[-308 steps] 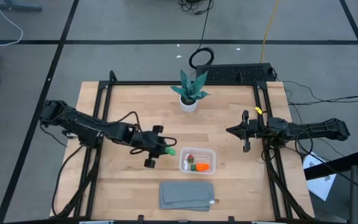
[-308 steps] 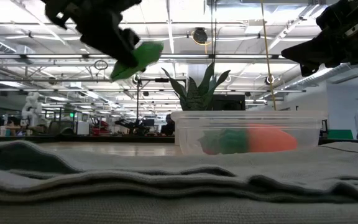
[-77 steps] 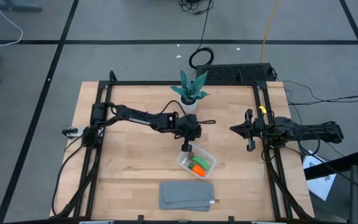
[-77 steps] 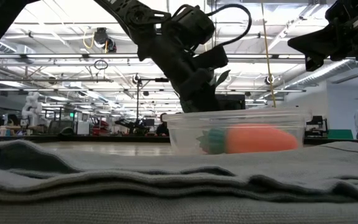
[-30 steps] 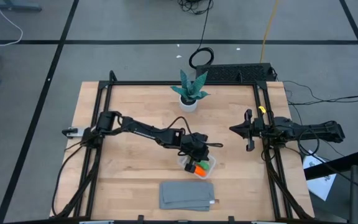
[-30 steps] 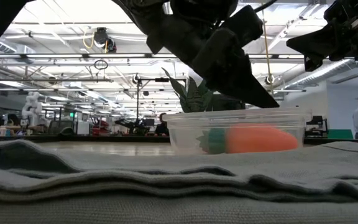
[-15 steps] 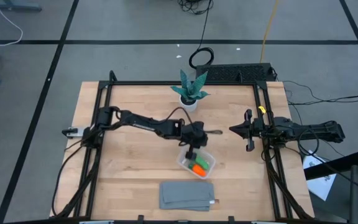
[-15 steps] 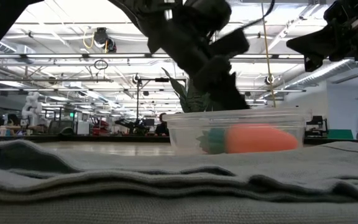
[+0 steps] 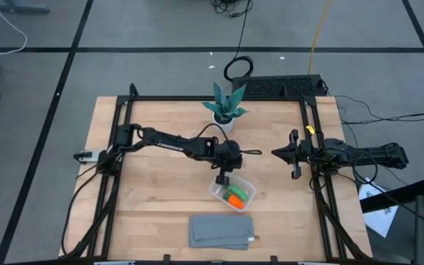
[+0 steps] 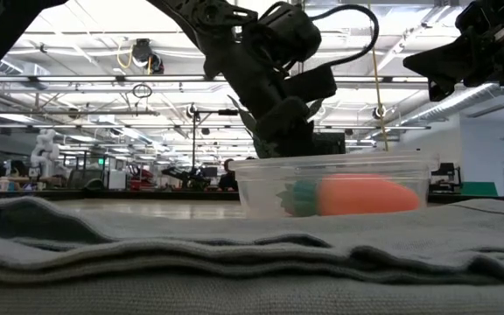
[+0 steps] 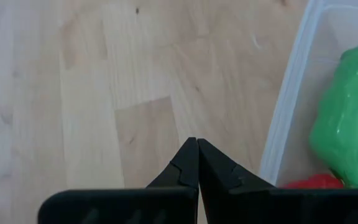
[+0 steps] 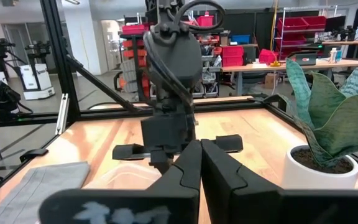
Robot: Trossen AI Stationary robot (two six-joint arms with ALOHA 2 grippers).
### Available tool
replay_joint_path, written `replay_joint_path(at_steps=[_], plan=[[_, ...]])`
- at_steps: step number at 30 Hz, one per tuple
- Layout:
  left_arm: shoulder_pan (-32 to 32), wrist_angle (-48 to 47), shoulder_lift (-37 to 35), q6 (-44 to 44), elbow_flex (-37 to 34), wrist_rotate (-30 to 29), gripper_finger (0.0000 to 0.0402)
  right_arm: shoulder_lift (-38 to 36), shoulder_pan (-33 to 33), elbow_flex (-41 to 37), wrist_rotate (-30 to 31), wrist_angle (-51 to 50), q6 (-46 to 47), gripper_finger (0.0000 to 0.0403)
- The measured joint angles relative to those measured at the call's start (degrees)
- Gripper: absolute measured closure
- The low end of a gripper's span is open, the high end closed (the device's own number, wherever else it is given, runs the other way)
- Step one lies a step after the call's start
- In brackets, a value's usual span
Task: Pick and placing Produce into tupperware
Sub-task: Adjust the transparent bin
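While my left gripper (image 9: 221,177) hangs pinched together and empty, I see the tupperware (image 9: 233,192) just past its tips at about five o'clock on the table (image 9: 153,199). Inside it lie the green piece (image 11: 344,121), the orange carrot (image 9: 235,198) and a reddish berry (image 11: 310,182). My right gripper (image 9: 291,154) waits at three o'clock, its fingers also pressed together on nothing.

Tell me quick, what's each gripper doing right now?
Left gripper: shut, holding nothing, beside the tupperware.
Right gripper: shut, empty, waiting at the table's right side.
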Motion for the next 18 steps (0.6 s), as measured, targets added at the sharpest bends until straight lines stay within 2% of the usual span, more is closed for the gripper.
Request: replay_joint_path(at_steps=[11, 18], plan=[[-1.43, -3.71, 0.00, -2.15, 0.00, -0.74, 0.0401, 0.00, 0.00, 0.00, 0.00, 0.00, 0.09, 0.0403], [-3.08, -6.03, 0.00, -4.74, 0.00, -3.80, 0.0401, 0.00, 0.00, 0.00, 0.00, 0.02, 0.13, 0.0403]])
